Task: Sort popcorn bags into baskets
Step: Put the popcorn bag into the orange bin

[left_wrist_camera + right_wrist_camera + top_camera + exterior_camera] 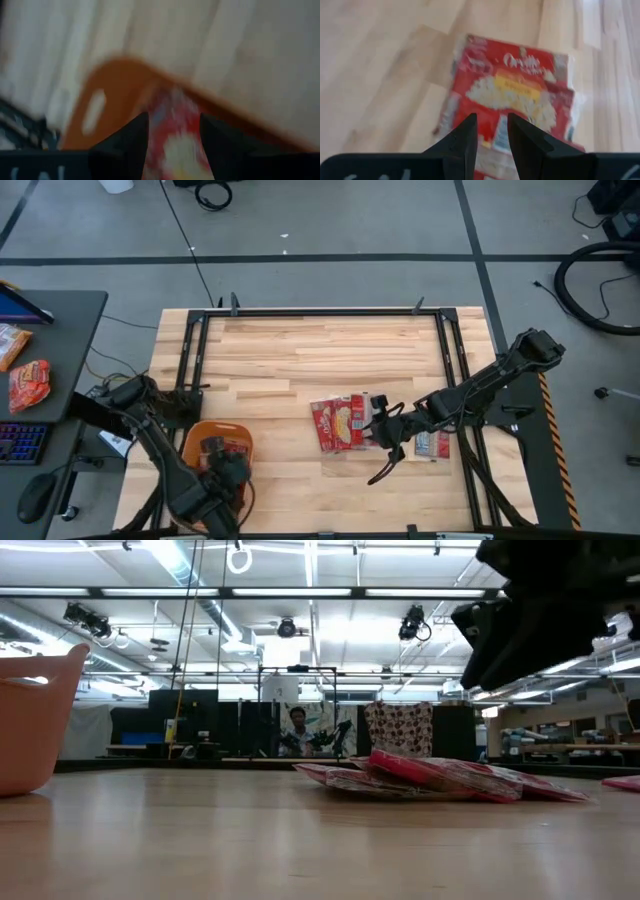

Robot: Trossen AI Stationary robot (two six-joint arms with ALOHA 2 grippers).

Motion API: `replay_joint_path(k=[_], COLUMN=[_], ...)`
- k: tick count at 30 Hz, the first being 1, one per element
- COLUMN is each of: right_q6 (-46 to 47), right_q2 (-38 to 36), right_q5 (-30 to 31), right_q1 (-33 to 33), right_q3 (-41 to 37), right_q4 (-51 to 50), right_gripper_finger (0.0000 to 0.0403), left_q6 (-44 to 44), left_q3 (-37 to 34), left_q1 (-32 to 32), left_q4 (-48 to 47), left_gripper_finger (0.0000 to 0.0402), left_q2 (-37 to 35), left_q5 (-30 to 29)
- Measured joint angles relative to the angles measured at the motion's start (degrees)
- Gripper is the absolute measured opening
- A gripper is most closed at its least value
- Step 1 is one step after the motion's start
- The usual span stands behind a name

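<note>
The orange basket sits at the table's near left corner. My left gripper hovers over it, open. A blurred red popcorn bag shows in the gap between its fingers, inside the basket. A small pile of red popcorn bags with cream panels lies flat on the wood right of centre. My right gripper hangs above the pile's right edge, open by a narrow gap and empty. One more bag lies under the right arm.
A black metal frame borders the table's far and side edges. A grey desk to the left holds an orange-red snack packet and a keyboard. Bare wood lies between basket and pile. A person sits far behind the table.
</note>
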Motion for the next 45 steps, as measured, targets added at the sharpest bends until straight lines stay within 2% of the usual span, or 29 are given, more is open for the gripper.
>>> replay_joint_path(k=[2,6,10,13,16,20,23,27,35,45], right_q6=[1.15,3.94,5.71,5.77,6.23,9.97,16.13,30.29,56.19,67.39], right_q2=[0.00,0.00,0.37,2.10,5.06,8.40,9.46,8.61,6.99,7.18], right_q5=[1.85,6.62,13.29,16.41,16.99,17.38,17.24,13.43,-2.68,-12.05], right_q1=[0.43,2.61,6.01,8.37,9.72,10.88,11.74,12.19,11.74,12.14], right_q3=[-1.06,-2.04,-2.32,-2.32,-2.35,-2.36,-2.05,-0.61,2.66,2.45], right_q4=[0.18,-0.23,-2.75,-5.00,-5.71,-9.13,-14.70,-23.72,-44.88,-54.24], right_gripper_finger=[0.0112,0.0116,0.0122,0.0124,0.0124,0.0124,0.0124,0.0124,0.0124,0.0123], left_q6=[2.10,13.36,27.36,37.08,44.07,49.84,53.64,58.61,67.67,74.96], left_q3=[0.00,0.00,0.00,0.00,0.00,0.00,-0.04,-0.04,-0.04,0.04], left_q1=[1.47,4.81,9.23,12.82,16.17,20.20,22.50,24.90,27.61,27.75], left_q4=[1.59,7.21,16.79,23.41,27.74,30.88,31.53,33.07,38.05,39.43], left_gripper_finger=[0.0178,0.0178,0.0178,0.0178,0.0178,0.0178,0.0178,0.0178,0.0178,0.0178], left_q2=[0.00,0.00,0.67,1.75,3.58,6.50,8.63,10.96,12.52,12.50], left_q5=[-4.83,-14.38,-19.69,-20.07,-19.98,-17.91,-14.83,-12.18,-10.09,-10.03])
